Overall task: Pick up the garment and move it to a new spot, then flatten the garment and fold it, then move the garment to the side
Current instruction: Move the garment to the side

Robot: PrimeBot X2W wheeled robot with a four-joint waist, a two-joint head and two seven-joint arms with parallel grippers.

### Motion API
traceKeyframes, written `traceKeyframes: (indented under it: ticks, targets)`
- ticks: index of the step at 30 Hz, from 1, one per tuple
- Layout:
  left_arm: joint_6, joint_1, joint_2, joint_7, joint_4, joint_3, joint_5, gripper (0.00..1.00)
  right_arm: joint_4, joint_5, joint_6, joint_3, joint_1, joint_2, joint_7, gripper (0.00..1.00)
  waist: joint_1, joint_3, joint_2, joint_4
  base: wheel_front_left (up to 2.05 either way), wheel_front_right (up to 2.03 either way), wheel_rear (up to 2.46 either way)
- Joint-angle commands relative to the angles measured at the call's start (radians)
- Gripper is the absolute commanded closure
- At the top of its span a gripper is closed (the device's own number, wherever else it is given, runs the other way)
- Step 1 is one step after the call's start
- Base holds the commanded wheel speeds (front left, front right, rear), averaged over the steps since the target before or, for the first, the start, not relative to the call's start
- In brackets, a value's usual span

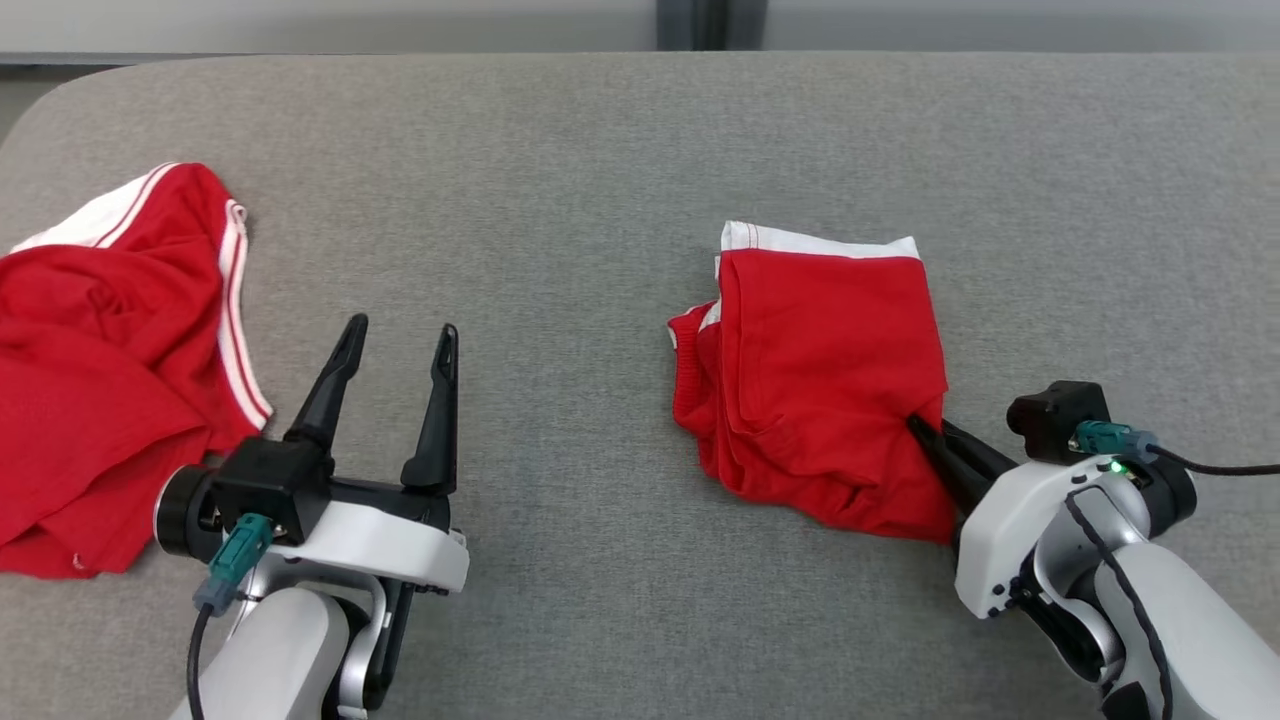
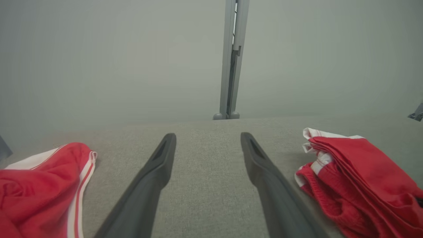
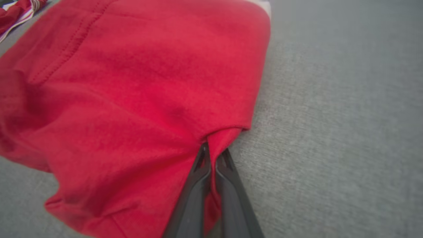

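Note:
A folded red garment with white trim (image 1: pixel 820 370) lies right of centre on the grey cloth surface (image 1: pixel 600 150). My right gripper (image 1: pixel 925 430) is shut on its near right edge; in the right wrist view the fingers (image 3: pixel 211 155) pinch a fold of the red cloth (image 3: pixel 132 92). My left gripper (image 1: pixel 400 335) hovers open over bare surface at lower left, holding nothing; its fingers (image 2: pixel 162 158) are spread wide in the left wrist view. The folded garment (image 2: pixel 360 175) shows at that view's right.
A second red garment with white stripes (image 1: pixel 110 360) lies crumpled at the left edge, close beside my left gripper, and also appears as a red heap (image 2: pixel 39 191) in the left wrist view. A grey post (image 2: pixel 231 59) stands beyond the far edge.

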Motion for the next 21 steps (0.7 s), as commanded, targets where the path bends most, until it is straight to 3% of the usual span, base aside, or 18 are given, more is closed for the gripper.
traceKeyframes:
  ticks: [1,15,21]
  targets:
    - [-0.004,-0.025,0.005,-0.001,-0.009,0.002,0.007,0.00,-0.010,-0.013,-0.001,-0.001,0.019,-0.027,0.011,1.00,0.0000,0.012,-0.0001,-0.041,0.00,0.00,0.00]
    - [0.003,-0.064,0.096,0.083,-0.111,-0.009,0.051,0.00,-0.074,-0.081,-0.001,0.031,-0.019,-0.159,-0.004,1.00,0.0000,0.089,-0.0001,-0.352,0.00,0.00,0.00]
    - [-0.012,-0.094,0.119,0.124,-0.157,-0.029,0.070,0.00,0.011,-0.110,-0.001,-0.009,-0.112,-0.223,-0.088,1.00,0.0000,0.122,-0.0001,-0.418,0.00,0.00,0.00]
